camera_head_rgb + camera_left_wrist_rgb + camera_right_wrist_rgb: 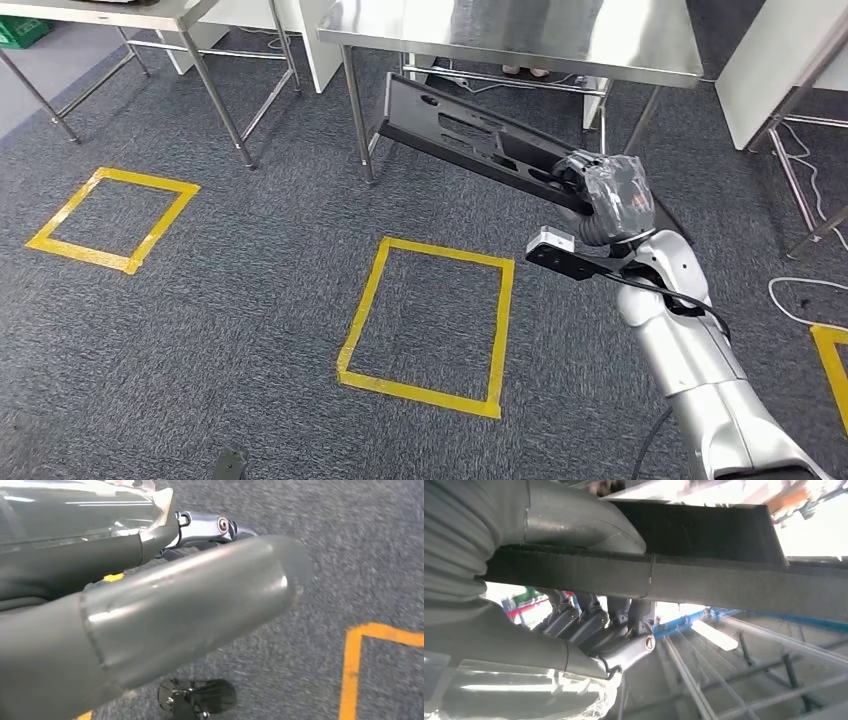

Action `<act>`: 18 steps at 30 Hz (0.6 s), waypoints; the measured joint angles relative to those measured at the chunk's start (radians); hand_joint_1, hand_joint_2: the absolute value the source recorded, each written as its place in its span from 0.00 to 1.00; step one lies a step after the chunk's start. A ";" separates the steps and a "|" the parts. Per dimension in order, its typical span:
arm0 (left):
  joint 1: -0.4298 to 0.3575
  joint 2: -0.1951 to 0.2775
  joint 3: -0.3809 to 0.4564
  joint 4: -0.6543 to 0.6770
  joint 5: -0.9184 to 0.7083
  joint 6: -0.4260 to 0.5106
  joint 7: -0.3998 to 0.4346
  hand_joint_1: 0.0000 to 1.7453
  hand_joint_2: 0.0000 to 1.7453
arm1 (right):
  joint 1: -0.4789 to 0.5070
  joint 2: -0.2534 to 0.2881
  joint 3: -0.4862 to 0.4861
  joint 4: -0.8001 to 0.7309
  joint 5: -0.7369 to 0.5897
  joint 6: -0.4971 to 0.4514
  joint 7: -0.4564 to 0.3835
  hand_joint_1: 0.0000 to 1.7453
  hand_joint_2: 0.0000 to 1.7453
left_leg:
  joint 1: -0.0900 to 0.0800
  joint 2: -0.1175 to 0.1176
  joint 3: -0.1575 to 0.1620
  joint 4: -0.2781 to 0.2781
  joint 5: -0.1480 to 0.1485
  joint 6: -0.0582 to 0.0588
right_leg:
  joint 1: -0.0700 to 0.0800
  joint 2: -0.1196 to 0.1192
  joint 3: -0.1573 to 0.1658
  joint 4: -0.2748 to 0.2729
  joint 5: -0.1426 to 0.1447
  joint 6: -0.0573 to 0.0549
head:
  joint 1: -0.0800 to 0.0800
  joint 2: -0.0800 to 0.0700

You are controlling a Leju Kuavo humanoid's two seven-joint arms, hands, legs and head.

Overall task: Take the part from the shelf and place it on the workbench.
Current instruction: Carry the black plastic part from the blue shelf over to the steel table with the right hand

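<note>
My right hand [610, 195] grips a long black flat part [470, 140] by its near end and holds it in the air, slanting up and to the left. The part's far end reaches the front leg and edge of the steel workbench [560, 35], below the top's level. In the right wrist view the part [724, 580] runs as a dark bar between the thumb above and the darker fingers [589, 625] curled under it. My left hand [150, 610] hangs over the carpet with nothing in it.
Yellow tape squares mark the grey carpet in the middle [430, 325] and at the left [110, 220]. A second steel table [150, 15] stands at the far left, and a white cabinet [770, 60] at the right. Cables [800, 290] lie on the floor at the right.
</note>
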 joint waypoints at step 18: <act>0.044 -0.019 0.016 0.005 0.036 0.010 -0.028 0.00 0.00 | -0.077 0.006 -0.023 0.270 0.094 -0.039 0.047 0.95 1.00 | 0.030 -0.027 0.388 -0.111 -0.286 -0.043 | -0.030 -0.032 -0.278 0.032 0.253 0.065 | 0.000 0.000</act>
